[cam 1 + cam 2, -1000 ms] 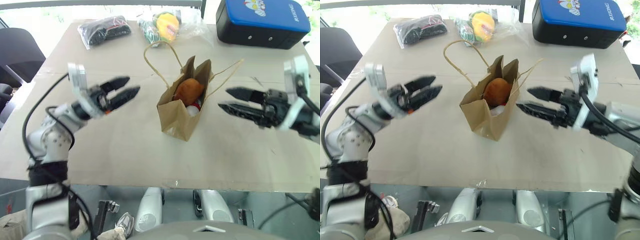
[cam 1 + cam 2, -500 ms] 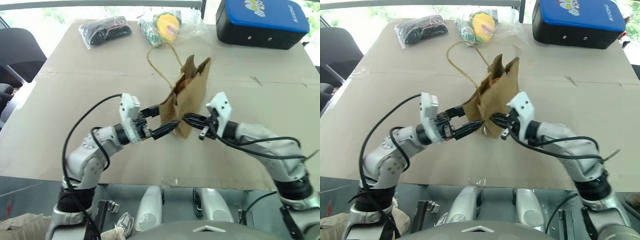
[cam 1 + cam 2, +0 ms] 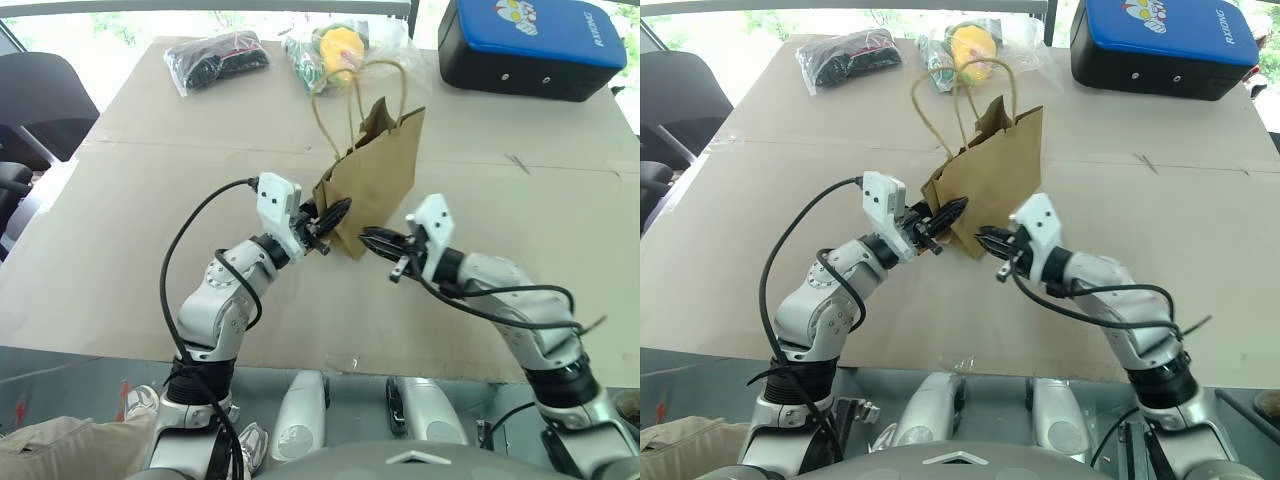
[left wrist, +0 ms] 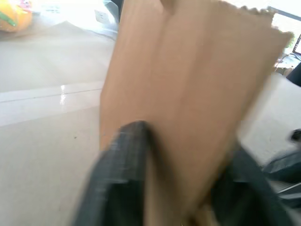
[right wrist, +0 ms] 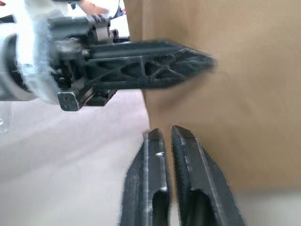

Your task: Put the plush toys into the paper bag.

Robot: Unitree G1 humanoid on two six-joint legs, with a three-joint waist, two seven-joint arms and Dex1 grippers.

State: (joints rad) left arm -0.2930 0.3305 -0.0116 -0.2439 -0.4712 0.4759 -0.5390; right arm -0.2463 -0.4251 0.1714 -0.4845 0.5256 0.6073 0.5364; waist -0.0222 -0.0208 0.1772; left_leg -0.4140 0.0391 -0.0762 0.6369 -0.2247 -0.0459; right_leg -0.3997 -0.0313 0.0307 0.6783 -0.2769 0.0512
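The paper bag (image 3: 375,185) stands upright mid-table with its mouth pinched flat and both handles up; the plush toys cannot be seen and are judged to be inside. The left gripper (image 3: 330,216) clamps the bag's lower corner edge between its fingers, while the right gripper (image 3: 375,240) sits just beside the base, jaws almost together and empty. Sound practice: keep that corner grip steady and the bag vertical so nothing spills.
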